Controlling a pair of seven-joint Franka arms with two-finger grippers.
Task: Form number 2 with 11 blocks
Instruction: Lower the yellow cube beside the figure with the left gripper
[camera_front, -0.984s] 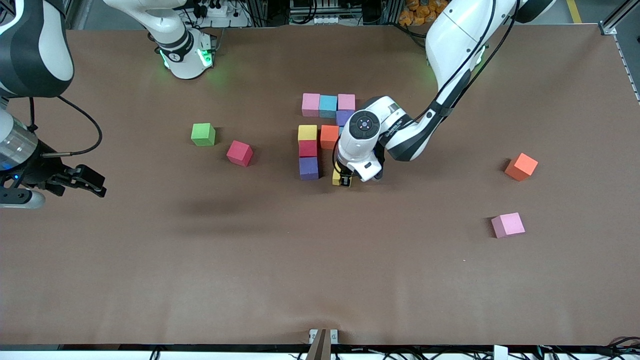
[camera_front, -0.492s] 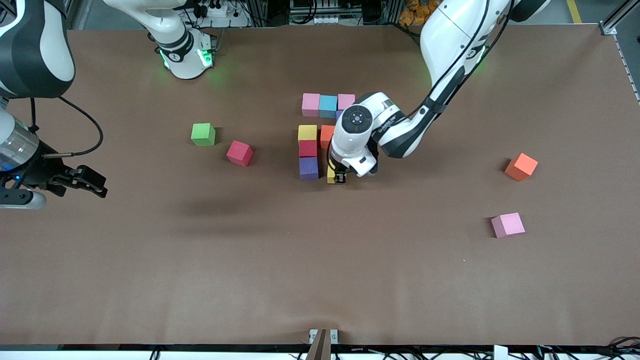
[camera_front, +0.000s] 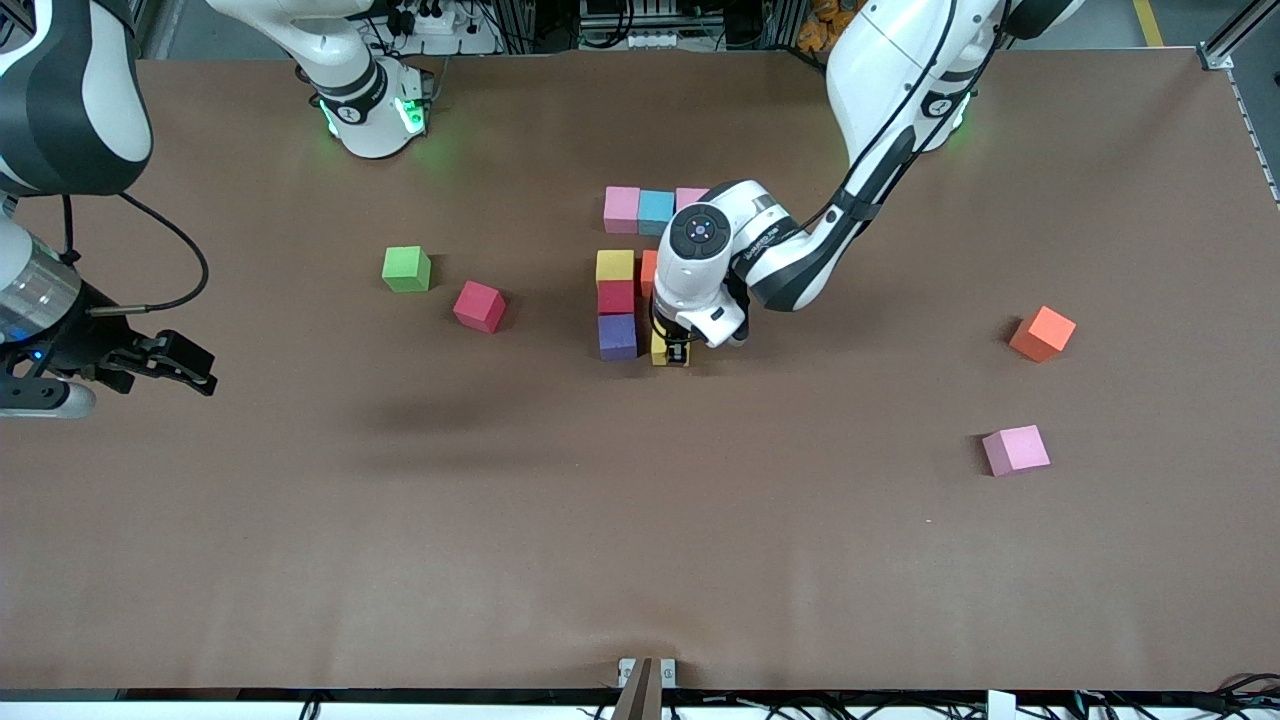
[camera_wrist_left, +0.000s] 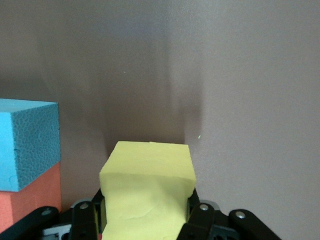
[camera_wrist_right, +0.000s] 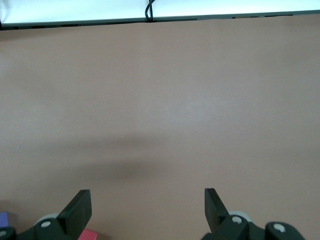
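Observation:
My left gripper (camera_front: 673, 353) is shut on a yellow block (camera_front: 660, 349), low over the table, right beside the purple block (camera_front: 617, 336). The partly built number 2 shows a pink block (camera_front: 622, 209), a light blue block (camera_front: 656, 211) and a second pink block (camera_front: 690, 195) in one row. Nearer the camera stand a yellow block (camera_front: 615, 266), a red block (camera_front: 616, 297) and the purple one in a column, with an orange block (camera_front: 647, 272) half hidden by the arm. In the left wrist view the held yellow block (camera_wrist_left: 147, 190) fills the jaws. My right gripper (camera_front: 165, 362) waits open at the right arm's end.
Loose on the table lie a red cube (camera_front: 479, 306) and a green cube (camera_front: 406, 268) toward the right arm's end. An orange cube (camera_front: 1042, 333) and a pink cube (camera_front: 1016, 449) lie toward the left arm's end. The left wrist view shows a light blue cube (camera_wrist_left: 25, 142) beside an orange one (camera_wrist_left: 27, 197).
My left gripper has carried the yellow block toward the right arm's end, closing the gap to the purple block. The right arm has not moved.

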